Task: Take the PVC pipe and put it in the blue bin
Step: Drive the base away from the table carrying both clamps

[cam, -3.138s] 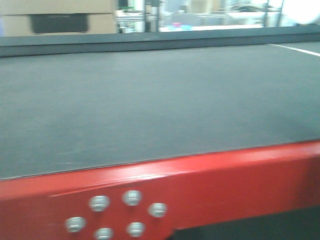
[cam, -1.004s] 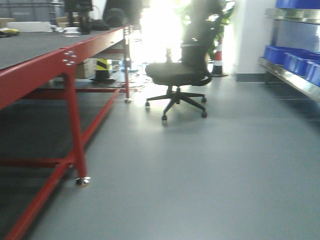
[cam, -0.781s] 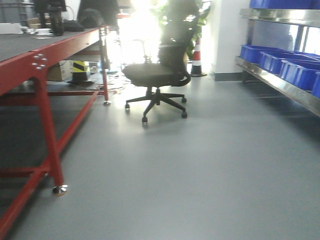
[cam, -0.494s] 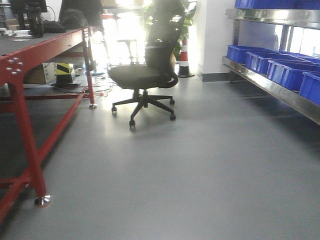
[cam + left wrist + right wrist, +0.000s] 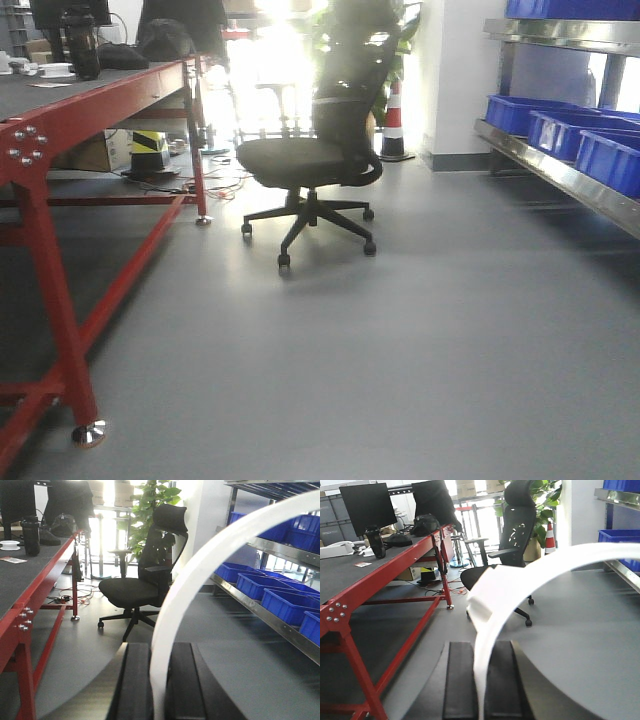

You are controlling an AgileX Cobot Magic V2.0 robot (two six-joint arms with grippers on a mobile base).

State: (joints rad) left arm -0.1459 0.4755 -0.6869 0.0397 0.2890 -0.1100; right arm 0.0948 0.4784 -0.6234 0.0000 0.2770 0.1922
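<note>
PVC pipe (image 5: pixel 164 625) in hand, not yet binned. Left gripper (image 5: pixel 159 652) closed tight on white curved pipe, black pads (image 5: pixel 137 680) flanking it. Right gripper (image 5: pixel 481 652) likewise clamped on pipe, just below thicker coupling (image 5: pixel 487 597). One pipe shared or two: cannot tell. Held high off floor (image 5: pixel 400 350), likely for carry across room. Blue bins (image 5: pixel 610 160) on steel shelf (image 5: pixel 560 175) at right, well apart from grippers: three on lower tier in front view, more above. One office chair (image 5: pixel 310 160), one traffic cone (image 5: pixel 395 120), one red table (image 5: pixel 60 110).
</note>
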